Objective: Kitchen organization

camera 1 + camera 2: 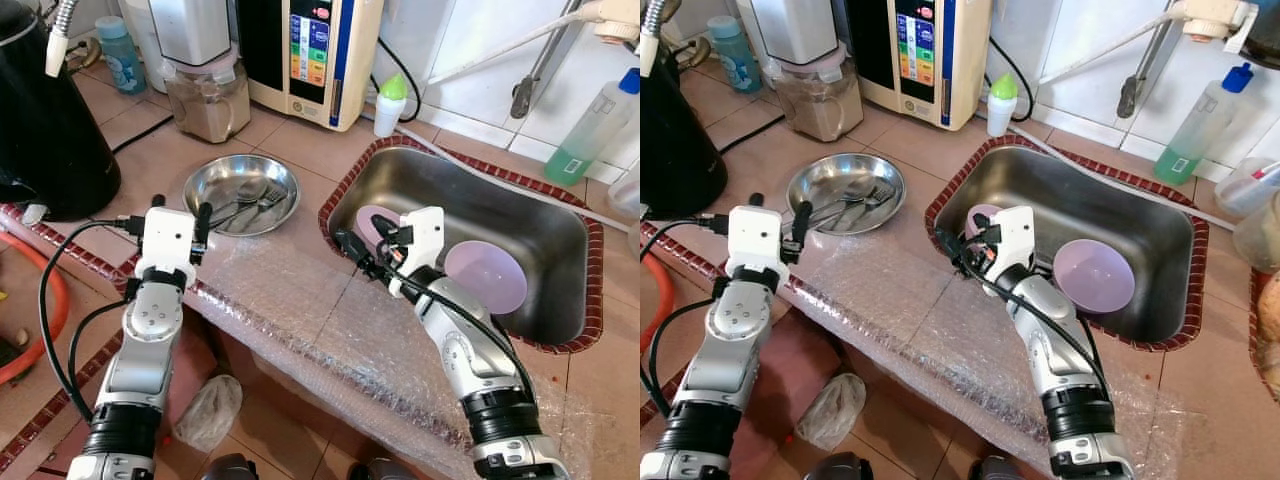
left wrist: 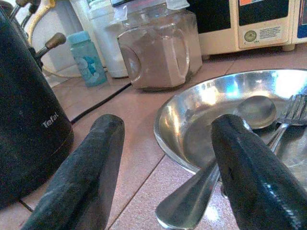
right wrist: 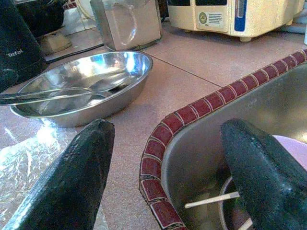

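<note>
While its fingers stand spread and empty, the right gripper (image 1: 958, 248) hangs over the sink (image 1: 1160, 215) rim; the small pink cup (image 1: 980, 217) sits just beyond, so I'd move further over the sink before lowering.

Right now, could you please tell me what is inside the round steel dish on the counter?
The round steel dish holds a metal spoon and a fork; overlapping handles may hide more cutlery.

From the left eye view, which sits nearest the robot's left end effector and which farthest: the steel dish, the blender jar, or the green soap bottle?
From the left end effector:
1. Steel dish, just ahead of it.
2. Blender jar, behind the dish by the wall.
3. Green soap bottle, far right beyond the sink.
</note>
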Robot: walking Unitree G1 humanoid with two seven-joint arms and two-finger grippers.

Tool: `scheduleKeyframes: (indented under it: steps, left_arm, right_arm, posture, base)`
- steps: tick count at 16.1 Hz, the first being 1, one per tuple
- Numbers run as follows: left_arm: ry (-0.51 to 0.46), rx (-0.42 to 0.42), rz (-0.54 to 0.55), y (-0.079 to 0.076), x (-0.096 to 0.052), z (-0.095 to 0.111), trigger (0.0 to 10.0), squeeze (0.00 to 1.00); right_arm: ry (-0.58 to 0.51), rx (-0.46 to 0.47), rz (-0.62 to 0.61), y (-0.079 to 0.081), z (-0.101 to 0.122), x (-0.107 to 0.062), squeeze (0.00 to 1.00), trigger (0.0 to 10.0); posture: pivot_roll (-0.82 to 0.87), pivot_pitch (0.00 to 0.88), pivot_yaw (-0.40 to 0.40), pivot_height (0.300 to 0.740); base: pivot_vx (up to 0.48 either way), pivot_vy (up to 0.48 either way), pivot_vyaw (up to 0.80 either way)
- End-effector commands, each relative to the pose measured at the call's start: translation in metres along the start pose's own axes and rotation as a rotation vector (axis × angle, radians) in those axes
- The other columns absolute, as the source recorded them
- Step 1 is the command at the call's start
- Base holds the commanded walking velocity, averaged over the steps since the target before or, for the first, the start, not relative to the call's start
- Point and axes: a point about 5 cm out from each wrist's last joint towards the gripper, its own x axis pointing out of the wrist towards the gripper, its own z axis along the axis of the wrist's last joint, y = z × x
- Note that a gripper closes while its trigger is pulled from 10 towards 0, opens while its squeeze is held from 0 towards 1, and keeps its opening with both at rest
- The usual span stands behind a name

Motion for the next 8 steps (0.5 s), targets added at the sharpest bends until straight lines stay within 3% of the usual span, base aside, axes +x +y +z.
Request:
scheduleKeyframes:
  steps: [1,8]
  left_arm:
    - [-0.016,0.017,-0.022,-0.002,0.003,0.003,10.0,1.00]
    - [-0.011,-0.037,-0.295,-0.046,-0.006,0.005,10.0,1.00]
  right_arm:
    - [-0.007,-0.016,0.001,-0.001,0.004,0.002,0.00,10.0]
    - [-0.005,-0.016,-0.004,-0.002,0.003,0.001,0.00,10.0]
  posture:
    - [0.03,0.027,-0.038,0.740]
    - [0.03,0.028,-0.035,0.740]
  base:
    - [0.000,0.000,0.00]
    - [0.000,0.000,0.00]
